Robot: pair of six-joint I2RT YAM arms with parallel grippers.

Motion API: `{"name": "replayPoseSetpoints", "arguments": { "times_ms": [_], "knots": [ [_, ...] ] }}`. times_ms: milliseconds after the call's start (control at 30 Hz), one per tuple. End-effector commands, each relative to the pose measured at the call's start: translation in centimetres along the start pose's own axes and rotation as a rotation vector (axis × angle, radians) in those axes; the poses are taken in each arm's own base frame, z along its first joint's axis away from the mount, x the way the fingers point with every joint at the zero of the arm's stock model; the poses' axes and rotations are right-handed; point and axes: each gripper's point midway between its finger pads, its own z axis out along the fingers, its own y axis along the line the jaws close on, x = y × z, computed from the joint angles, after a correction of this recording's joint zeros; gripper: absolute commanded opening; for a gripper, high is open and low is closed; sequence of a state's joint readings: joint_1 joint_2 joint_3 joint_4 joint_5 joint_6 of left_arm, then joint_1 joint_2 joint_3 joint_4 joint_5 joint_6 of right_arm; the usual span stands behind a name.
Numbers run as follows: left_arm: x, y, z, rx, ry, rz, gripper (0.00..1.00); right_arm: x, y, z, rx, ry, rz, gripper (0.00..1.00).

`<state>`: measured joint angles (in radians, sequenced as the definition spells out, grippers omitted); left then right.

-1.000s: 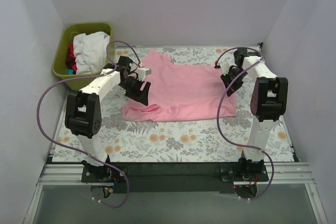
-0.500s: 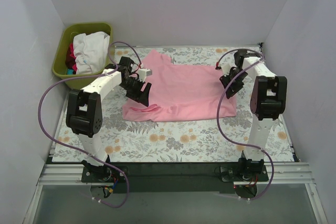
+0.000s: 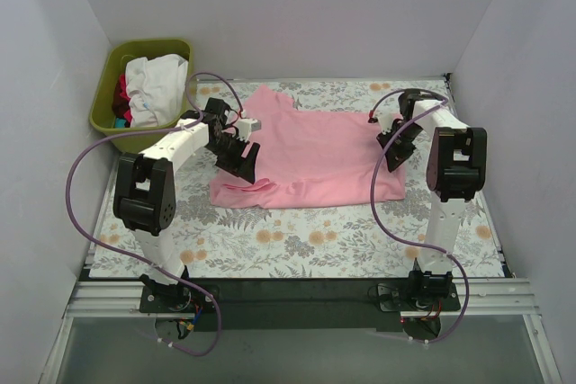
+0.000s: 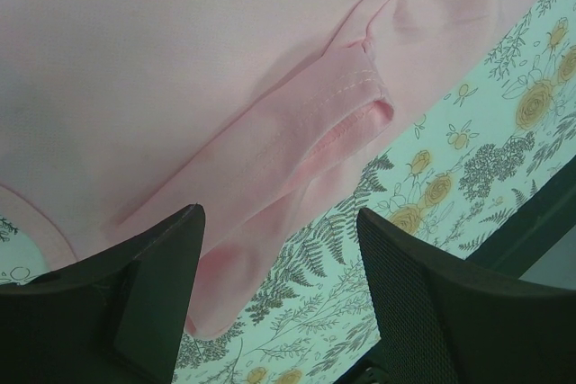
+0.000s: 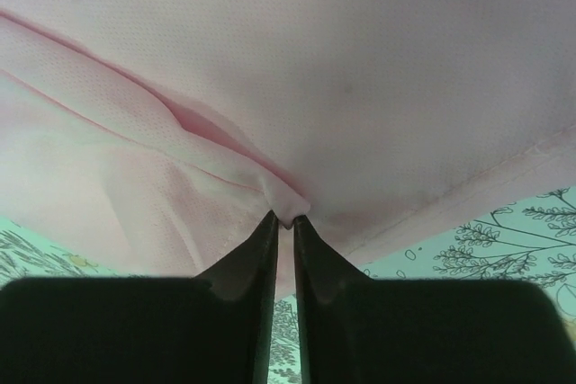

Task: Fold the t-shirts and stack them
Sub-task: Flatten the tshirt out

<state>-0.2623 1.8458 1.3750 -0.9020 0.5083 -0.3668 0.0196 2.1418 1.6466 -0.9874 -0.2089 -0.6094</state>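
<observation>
Clearly soft and light, the pink t-shirt will probably drape and sag wherever it is lifted. A pinch at a hem, a corner or a doubled edge should hold better than a grab at the open middle. The thin knit may slip from a shallow bite, and pulling from one side alone would likely drag wrinkles across it.

It lies spread on the floral bench in the centre of the top view, roughly rectangular. One sleeve pokes toward the upper left, and another is turned in along the lower-left edge, where a stitched hem shows as a doubled band. The fabric is plain, matte and finely textured, with no print.

The left gripper hangs spread wide above that turned-in sleeve, holding nothing. The right gripper, at the shirt's right edge, is nearly closed, its tips nipping a small ridge of pink fabric. A green basket in the upper left holds more clothes.
</observation>
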Motion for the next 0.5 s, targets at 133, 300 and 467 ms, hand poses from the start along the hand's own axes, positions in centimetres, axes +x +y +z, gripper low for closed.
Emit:
{"name": "replayPoseSetpoints", "arguments": {
  "times_ms": [133, 300, 467],
  "knots": [
    [-0.7, -0.1, -0.2, -0.006, -0.025, 0.021, 0.67, -0.9, 0.4, -1.3, -0.008, -0.053, -0.008, 0.01],
    [-0.7, -0.1, -0.4, -0.010, -0.027, 0.035, 0.66, -0.9, 1.1, -3.8, 0.020, -0.098, -0.036, 0.01],
    [-0.8, -0.3, -0.3, -0.007, -0.025, 0.046, 0.66, -0.2, 2.3, -6.1, 0.036, -0.118, -0.070, 0.01]
  ]
}}
